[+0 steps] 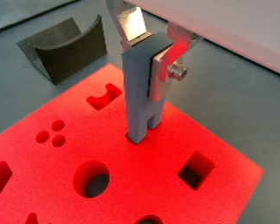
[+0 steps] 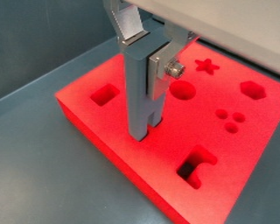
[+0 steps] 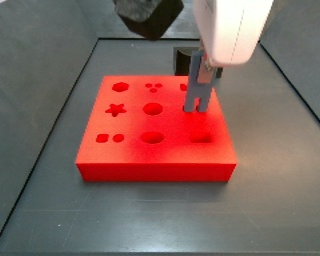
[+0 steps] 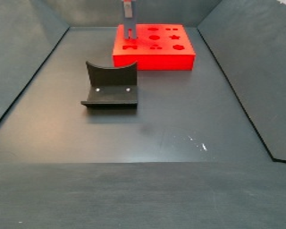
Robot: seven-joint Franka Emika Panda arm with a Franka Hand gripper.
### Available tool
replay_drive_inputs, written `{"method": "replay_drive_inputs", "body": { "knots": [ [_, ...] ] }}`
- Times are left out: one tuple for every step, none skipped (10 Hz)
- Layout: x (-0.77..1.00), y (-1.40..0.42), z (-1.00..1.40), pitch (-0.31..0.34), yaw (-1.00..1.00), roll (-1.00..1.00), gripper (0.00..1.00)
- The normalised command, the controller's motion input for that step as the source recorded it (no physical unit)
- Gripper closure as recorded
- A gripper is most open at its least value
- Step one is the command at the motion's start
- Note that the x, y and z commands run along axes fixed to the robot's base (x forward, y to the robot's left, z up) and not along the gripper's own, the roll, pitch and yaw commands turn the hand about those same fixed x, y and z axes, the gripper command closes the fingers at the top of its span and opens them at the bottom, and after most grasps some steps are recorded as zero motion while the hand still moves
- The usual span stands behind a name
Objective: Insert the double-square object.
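The double-square object (image 1: 143, 92) is a slim grey-blue bar with two square prongs, held upright. My gripper (image 1: 150, 45) is shut on its upper end, with a silver finger on each side, as also in the wrist view (image 2: 146, 45). The prong tips meet the top of the red board (image 1: 60, 105) near one edge, in a row of cut-outs. I cannot tell how deep they sit. In a side view the bar (image 3: 196, 92) stands on the board (image 3: 156, 160) under the white gripper body (image 3: 230, 30). The far side view shows the bar (image 4: 126, 33) on the board (image 4: 157, 58).
The red board has several shaped holes: a square (image 1: 195, 171), a circle (image 1: 94, 179), three dots (image 1: 52, 133) and a star (image 2: 206, 65). A dark grey curved block (image 4: 110, 86) stands on the grey floor beside the board, also in a wrist view (image 1: 63, 48).
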Motion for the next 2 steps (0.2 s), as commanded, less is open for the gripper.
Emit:
{"method": "replay_drive_inputs", "body": {
  "knots": [
    [0.00,0.00,-0.05,-0.116,0.00,-0.01,1.00],
    [0.00,0.00,0.00,0.000,0.00,0.00,1.00]
  ]
}}
